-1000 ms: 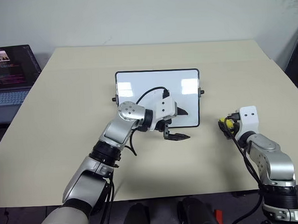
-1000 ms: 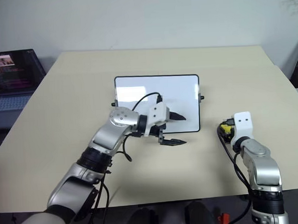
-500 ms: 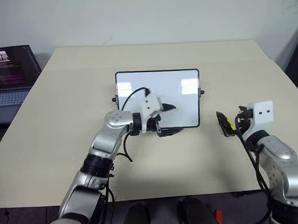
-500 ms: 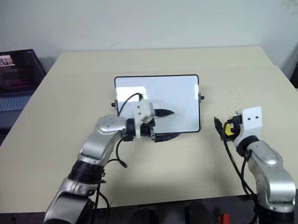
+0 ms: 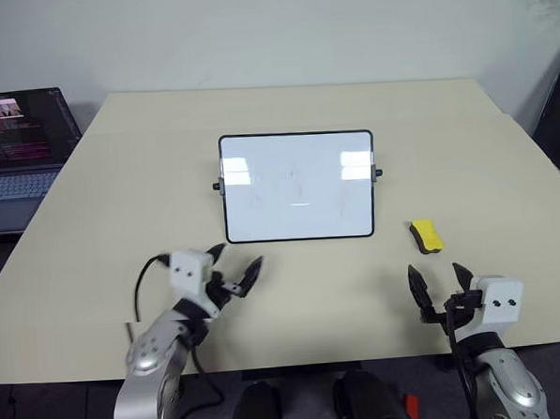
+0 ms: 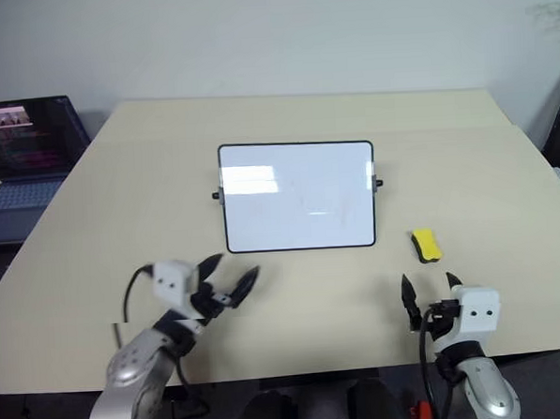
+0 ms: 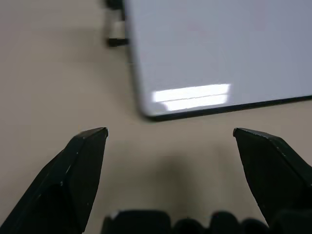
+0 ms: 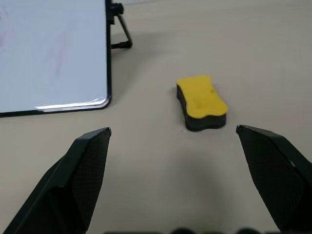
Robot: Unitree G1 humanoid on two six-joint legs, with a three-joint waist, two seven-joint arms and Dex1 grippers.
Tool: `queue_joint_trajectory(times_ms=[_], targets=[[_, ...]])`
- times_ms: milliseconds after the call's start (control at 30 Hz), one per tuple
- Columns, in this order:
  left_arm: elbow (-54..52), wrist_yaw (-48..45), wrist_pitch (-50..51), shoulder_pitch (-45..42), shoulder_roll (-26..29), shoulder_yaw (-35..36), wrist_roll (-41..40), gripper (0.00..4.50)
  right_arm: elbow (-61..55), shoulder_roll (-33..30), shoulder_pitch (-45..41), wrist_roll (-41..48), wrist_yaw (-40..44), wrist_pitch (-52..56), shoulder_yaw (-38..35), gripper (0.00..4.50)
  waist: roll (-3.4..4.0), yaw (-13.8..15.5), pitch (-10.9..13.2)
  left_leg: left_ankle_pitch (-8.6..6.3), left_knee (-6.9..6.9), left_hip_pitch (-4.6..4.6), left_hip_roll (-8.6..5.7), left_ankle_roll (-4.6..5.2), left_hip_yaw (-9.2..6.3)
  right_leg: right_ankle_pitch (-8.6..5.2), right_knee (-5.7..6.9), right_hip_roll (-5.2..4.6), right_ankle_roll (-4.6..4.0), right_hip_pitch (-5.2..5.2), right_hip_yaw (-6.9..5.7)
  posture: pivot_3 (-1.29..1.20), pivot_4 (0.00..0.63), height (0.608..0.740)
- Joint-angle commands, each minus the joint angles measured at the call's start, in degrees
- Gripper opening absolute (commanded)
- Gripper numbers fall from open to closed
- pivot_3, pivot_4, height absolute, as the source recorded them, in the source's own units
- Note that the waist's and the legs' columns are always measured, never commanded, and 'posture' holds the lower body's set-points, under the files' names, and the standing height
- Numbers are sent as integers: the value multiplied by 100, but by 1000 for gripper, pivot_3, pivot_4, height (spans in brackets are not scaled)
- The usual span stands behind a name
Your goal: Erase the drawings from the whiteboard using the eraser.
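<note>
- The board (image 5: 298,185) is standing mid-table, tilted back on its side knobs, and it is looking almost clean: only faint reddish traces of the drawings (image 5: 294,181) are showing on the white, too pale to say whether they count as erased.
- The eraser (image 5: 426,236) is lying flat on the table (image 5: 118,162), yellow face up, just off the board's lower right corner and apart from it, with nothing gripping it.
- The right gripper (image 5: 441,286) is hovering near the table's front edge, pointing forward at the eraser, its two black fingers (image 8: 85,168) spread wide and holding nothing.
- The left gripper (image 5: 234,268) is sitting low in front of the board's lower left corner, jaws parted too and empty; its wrist view is looking straight at that corner.
- A laptop (image 5: 18,148) is glowing at the far left, off the table and playing no part.
- My read: both arms are standing clear with the eraser set down, so either the wiping is finished or a fresh pass is about to start.
- If the marks need more work, the right gripper is facing the job: reaching forward, straddling the eraser across its narrow sides, closing, lifting, then carrying it left onto the board.
- The left gripper may need to steady the frame, since the propped board could tip under pressure.
</note>
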Motion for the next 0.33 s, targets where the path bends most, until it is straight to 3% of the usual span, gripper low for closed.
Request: queue_joint_trajectory(times_ms=[33, 333], targets=[[-175, 387, -345, -235, -49, 99, 99, 4500, 86, -224, -206, -8, 124, -303, -66, 4486, -4, 33, -3, 1, 1, -1, -1, 1, -1, 0, 0, 1, 0, 0, -1, 0, 150, 740], [-211, 1008, -309, -426, -188, -58, 321, 4500, -86, -445, 95, -66, 43, -39, 50, 4486, -6, 129, -17, -5, -7, -14, -3, -6, 0, -3, -6, 7, -12, -6, 1, 0, 150, 740]])
